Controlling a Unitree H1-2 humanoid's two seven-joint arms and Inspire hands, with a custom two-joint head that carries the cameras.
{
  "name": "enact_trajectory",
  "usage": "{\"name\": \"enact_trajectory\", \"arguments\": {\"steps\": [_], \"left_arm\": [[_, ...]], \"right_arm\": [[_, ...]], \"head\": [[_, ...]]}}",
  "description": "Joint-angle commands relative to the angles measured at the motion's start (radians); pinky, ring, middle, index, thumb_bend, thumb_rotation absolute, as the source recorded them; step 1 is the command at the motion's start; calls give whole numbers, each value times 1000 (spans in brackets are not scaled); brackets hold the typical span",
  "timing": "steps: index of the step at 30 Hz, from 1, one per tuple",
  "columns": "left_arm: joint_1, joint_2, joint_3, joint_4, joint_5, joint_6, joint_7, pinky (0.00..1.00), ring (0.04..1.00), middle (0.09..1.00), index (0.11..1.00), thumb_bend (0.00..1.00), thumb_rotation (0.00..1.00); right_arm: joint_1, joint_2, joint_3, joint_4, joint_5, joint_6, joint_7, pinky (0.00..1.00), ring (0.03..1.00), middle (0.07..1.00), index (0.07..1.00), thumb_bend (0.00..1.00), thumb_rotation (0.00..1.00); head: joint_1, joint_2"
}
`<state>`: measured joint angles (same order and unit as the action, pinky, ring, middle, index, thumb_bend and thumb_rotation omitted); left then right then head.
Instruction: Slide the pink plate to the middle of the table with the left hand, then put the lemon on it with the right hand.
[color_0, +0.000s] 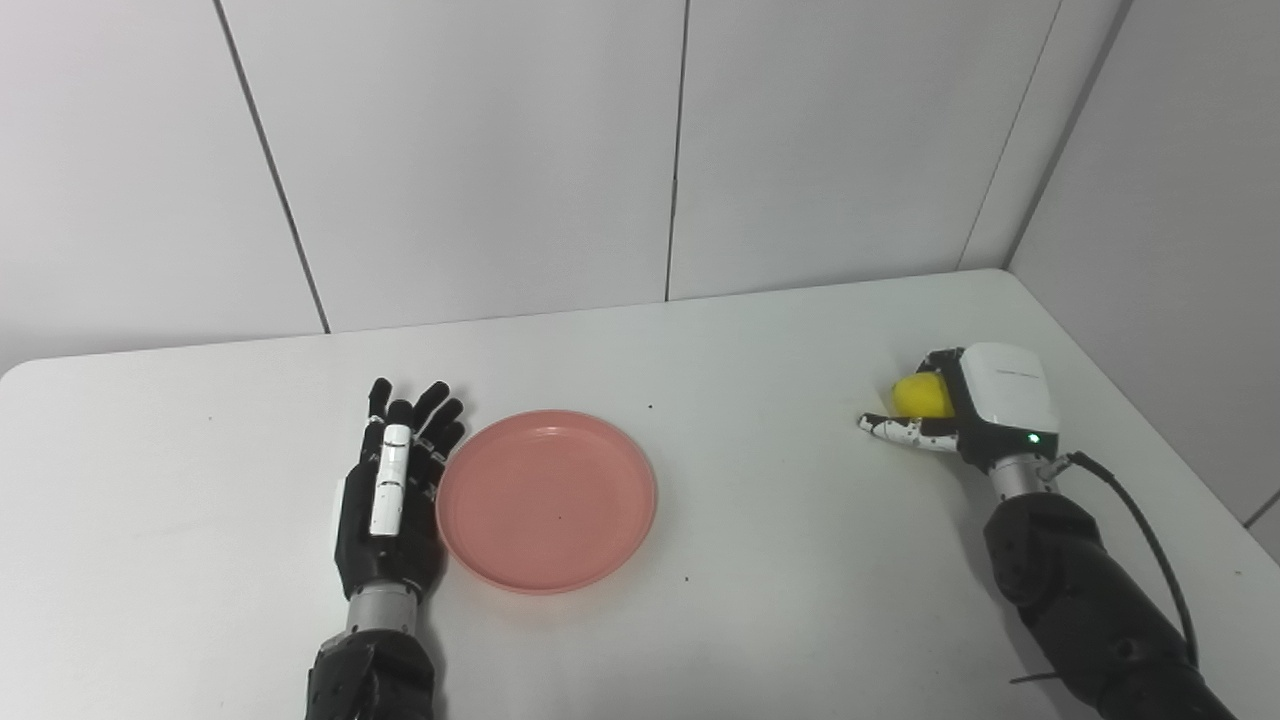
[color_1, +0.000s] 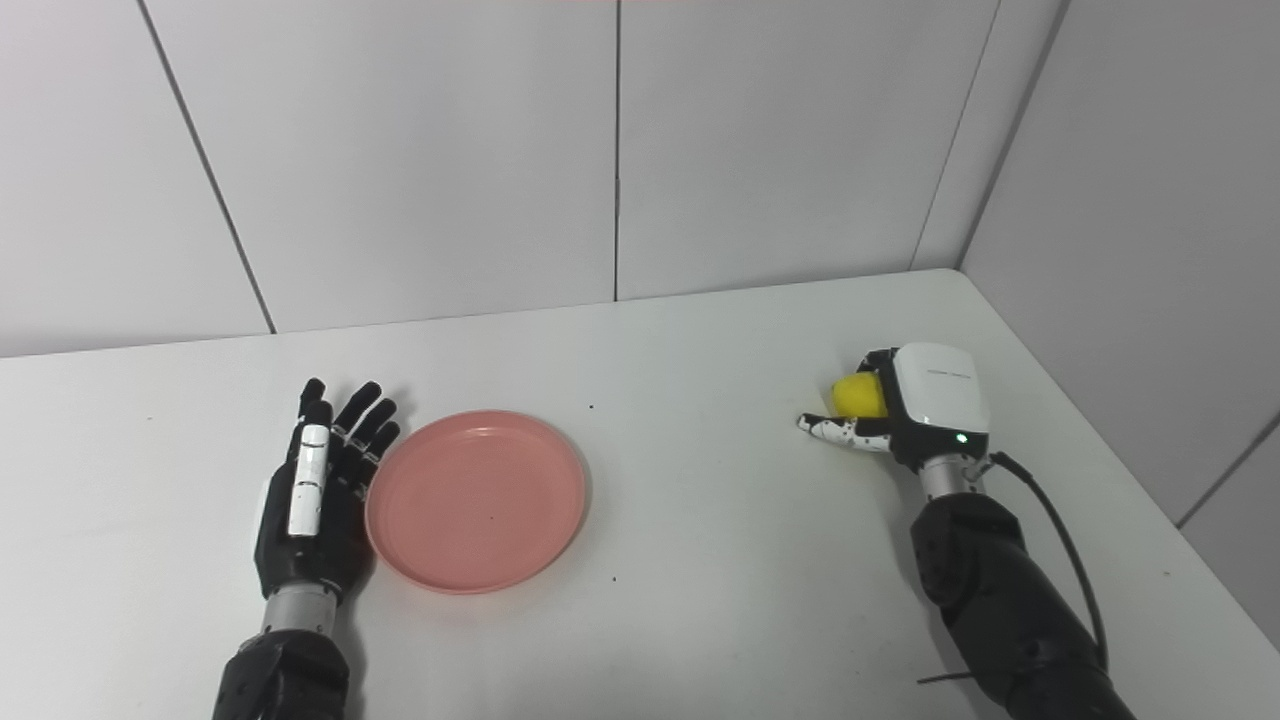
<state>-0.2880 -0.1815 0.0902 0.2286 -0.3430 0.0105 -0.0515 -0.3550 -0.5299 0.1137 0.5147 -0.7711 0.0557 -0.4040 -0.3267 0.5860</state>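
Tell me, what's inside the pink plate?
Nothing is in the pink plate; only its bare pink bottom shows. The lemon is over at the right hand, partly covered by it. What's under the plate is hidden.

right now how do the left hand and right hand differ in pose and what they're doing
The left hand lies flat and open beside the pink plate, fingers spread and pointing away, holding nothing. The right hand is curled around the lemon at the table's right side. The left hand shows its dark side; the right shows its white back cover. Both are low at the table.
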Motion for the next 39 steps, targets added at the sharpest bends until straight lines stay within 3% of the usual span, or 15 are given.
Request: {"name": "enact_trajectory", "arguments": {"steps": [1, 8, 14, 16, 23, 31, 39], "left_arm": [[19, -11, 6, 30, 5, 37, 25, 871, 813, 811, 1000, 710, 562], [23, -13, 1, 25, 12, 35, 27, 862, 809, 803, 1000, 690, 568], [28, -16, -5, 20, 18, 35, 29, 856, 806, 787, 994, 695, 572], [28, -18, -5, 22, 17, 34, 29, 855, 806, 783, 997, 695, 571], [30, -31, -7, 26, 15, 25, 32, 842, 795, 775, 987, 696, 536], [32, -44, -27, 32, 53, 5, 57, 852, 780, 764, 978, 717, 536], [37, -46, -37, 45, 70, -8, 68, 836, 766, 760, 969, 716, 533]], "right_arm": [[-6, -23, 10, 10, 14, -29, 10, 201, 259, 323, 394, 548, 463], [-3, -35, 24, 2, 45, -27, 30, 212, 274, 341, 420, 536, 454], [6, -48, 27, -50, 68, -23, 50, 183, 240, 309, 380, 538, 419], [12, -52, 23, -88, 76, -22, 67, 191, 251, 322, 397, 536, 414], [20, -68, 6, -200, 97, -63, 90, 137, 191, 261, 328, 542, 348], [2, -73, -11, -347, 94, -68, 152, 107, 154, 220, 258, 532, 411], [-26, -47, -8, -461, 84, -62, 194, 110, 155, 223, 282, 526, 398]], "head": [[0, 1], [4, 3], [20, 5], [34, 4], [85, 5], [122, 2], [152, -6]]}}
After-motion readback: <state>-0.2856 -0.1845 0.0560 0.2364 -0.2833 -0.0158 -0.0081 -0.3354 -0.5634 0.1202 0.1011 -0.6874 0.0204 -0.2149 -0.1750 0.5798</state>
